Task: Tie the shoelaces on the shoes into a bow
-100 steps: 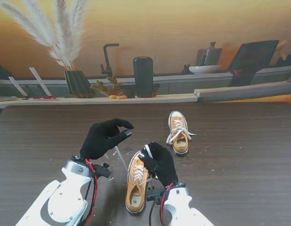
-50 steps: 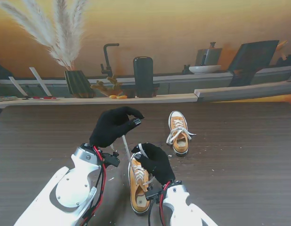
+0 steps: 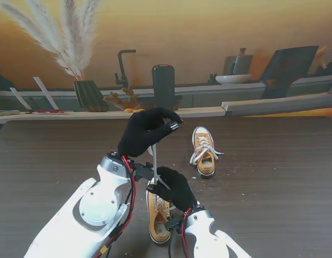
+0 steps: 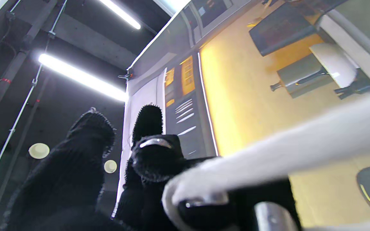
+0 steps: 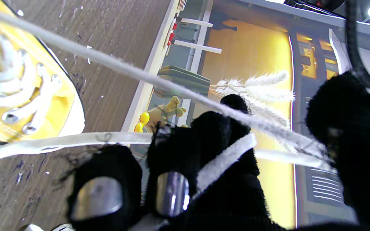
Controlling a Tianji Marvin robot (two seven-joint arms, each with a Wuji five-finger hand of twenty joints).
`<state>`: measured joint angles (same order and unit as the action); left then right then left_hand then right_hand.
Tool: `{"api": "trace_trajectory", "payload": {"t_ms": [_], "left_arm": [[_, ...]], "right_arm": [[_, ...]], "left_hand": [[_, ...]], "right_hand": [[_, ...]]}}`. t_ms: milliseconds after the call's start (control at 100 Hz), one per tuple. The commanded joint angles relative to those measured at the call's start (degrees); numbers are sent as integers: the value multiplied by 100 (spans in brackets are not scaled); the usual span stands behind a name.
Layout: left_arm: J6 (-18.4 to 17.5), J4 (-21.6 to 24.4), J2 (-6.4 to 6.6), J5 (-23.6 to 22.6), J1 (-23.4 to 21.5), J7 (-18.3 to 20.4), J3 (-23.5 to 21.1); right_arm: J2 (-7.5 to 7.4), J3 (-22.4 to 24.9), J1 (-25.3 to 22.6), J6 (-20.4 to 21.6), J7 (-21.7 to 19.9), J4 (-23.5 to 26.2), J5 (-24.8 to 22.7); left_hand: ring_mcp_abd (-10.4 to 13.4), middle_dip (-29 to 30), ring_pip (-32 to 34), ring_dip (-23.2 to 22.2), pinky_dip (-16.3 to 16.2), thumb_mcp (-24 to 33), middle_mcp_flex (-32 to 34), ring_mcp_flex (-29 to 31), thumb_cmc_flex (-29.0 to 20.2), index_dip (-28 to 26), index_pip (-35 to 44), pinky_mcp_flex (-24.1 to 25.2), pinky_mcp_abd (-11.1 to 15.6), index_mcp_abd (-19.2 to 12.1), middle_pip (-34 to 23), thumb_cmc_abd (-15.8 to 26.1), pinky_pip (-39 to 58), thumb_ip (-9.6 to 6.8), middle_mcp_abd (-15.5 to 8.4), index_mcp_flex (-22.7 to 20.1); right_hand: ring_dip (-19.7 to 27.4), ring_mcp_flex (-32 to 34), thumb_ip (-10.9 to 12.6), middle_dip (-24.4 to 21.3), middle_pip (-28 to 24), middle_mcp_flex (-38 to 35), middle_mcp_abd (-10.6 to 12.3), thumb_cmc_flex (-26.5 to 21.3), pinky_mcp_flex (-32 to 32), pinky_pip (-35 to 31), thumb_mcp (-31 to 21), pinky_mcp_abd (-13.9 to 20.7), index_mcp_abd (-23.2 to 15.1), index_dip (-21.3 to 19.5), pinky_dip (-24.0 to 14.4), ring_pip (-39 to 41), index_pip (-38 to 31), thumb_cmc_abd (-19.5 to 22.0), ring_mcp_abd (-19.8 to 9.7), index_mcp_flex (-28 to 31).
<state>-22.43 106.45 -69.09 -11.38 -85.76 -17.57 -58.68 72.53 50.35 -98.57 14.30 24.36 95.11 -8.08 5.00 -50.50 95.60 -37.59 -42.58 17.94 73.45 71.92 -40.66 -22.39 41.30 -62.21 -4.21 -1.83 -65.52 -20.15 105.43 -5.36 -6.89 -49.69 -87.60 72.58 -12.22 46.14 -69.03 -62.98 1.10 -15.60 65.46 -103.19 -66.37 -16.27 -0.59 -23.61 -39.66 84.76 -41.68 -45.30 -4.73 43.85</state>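
Observation:
A yellow sneaker [image 3: 158, 220] lies near me on the dark table [image 3: 273, 177], largely covered by my hands. My left hand [image 3: 147, 131] is raised high over it, thumb and forefinger apart, the other fingers holding a white lace [image 3: 154, 161] that runs taut down to the shoe. The lace [image 4: 268, 154] crosses the left wrist view over my fingertips. My right hand [image 3: 174, 188] sits over the shoe's eyelets with fingers curled on the other lace [image 5: 223, 160]. The shoe [image 5: 27, 96] and both laces show in the right wrist view. A second yellow sneaker [image 3: 203, 150] stands farther off with its laces tied in a bow.
Behind the table runs a ledge with a striped vase of pampas grass [image 3: 91, 94], a dark cylinder [image 3: 163, 86], a faucet-like fixture [image 3: 123, 67] and small yellow objects [image 3: 134, 110]. Small flecks of debris dot the table [image 3: 236, 188] near the shoes.
My left hand has risen and moved away from me and to the right, drawing the lace taut. The right hand shifted slightly nearer and stays over the shoe.

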Motion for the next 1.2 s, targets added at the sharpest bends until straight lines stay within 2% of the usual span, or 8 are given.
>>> {"api": "trace_trajectory", "payload": {"t_ms": [0,150,350,550,700,830,1020,1190], "left_arm": [[16,68,-113,-14,127,72,86],[74,-212,-186,22,443,12,361],[207,-729,-252,-133,860,-30,641],[252,-1242,-261,-88,1194,189,858],[280,-1517,-265,-111,1359,284,967],[347,-1610,-201,-71,1441,575,982],[481,-1702,-86,-31,1539,999,960],[732,-1549,44,96,1472,1419,797]], "right_arm": [[-21,-17,35,2,-110,-43,-21],[-71,-43,81,144,-239,-107,-130],[-79,-53,99,281,-235,-174,-218],[-68,-69,100,341,-194,-213,-234],[-65,-80,101,349,-173,-230,-266],[-76,-82,100,368,-197,-233,-284],[-81,-88,98,406,-219,-238,-279],[-83,-93,86,435,-238,-245,-251]], "left_hand": [[326,96,383,-2,-38,116,459,116,-133,123,56,-125,189,-316,-231,-111,1455,150,-108,-182],[382,138,299,26,105,117,452,119,-128,138,103,-104,203,-362,-227,-98,1455,164,-133,-136],[446,161,75,69,630,109,349,117,-36,125,65,-48,185,-442,62,-37,1326,162,-122,-3],[-77,96,-940,213,1322,4,-180,121,43,-12,-230,84,-541,-446,753,119,467,119,170,291],[-494,221,-2088,-169,1245,-174,-898,-694,112,-224,-654,1304,-1021,-463,1588,331,-518,44,390,664],[-1066,776,-4501,-233,561,-436,-2315,-2776,102,-423,-1137,3967,-1376,-435,3011,630,-2980,-23,718,1172],[-1053,2497,-7952,1037,1131,-1111,-4651,-5171,198,-119,-1987,6146,-942,-356,5197,1189,-6964,-160,811,1921],[-806,3268,-9144,1671,1443,-1540,-6205,-6582,318,201,-2691,6757,-673,-347,6047,1479,-9532,-148,659,2821]], "right_hand": [[-236,181,93,173,-264,-220,-53,-90,224,-1085,-138,328,-107,28,-133,315,-2,-203,-826,181],[-236,190,145,250,-298,-577,81,-372,267,-1343,-203,572,-360,15,-258,599,-33,-178,-1199,630],[-236,241,-819,334,-239,-1029,139,-993,305,-1616,-4,760,-871,1234,-442,904,-1245,-366,-1506,822],[-236,261,-799,322,-203,-1242,90,-1180,313,-1676,-48,745,-1406,1237,-488,988,-1860,-411,-1550,1530],[-236,263,-786,308,-161,-1319,-4,-1296,325,-1679,-99,756,-1514,1153,-571,1048,-2088,-522,-1586,1883],[-236,260,-772,315,-134,-1292,-32,-1319,321,-1679,-136,756,-1538,899,-605,1052,-2160,-479,-1572,1918],[-236,248,-750,338,-123,-1227,-34,-1317,305,-1631,-147,715,-1550,663,-544,979,-2109,-391,-1429,1915],[-236,247,-746,339,-115,-1219,-28,-1309,302,-1614,-137,697,-1551,629,-531,979,-2077,-371,-1433,1900]]}}
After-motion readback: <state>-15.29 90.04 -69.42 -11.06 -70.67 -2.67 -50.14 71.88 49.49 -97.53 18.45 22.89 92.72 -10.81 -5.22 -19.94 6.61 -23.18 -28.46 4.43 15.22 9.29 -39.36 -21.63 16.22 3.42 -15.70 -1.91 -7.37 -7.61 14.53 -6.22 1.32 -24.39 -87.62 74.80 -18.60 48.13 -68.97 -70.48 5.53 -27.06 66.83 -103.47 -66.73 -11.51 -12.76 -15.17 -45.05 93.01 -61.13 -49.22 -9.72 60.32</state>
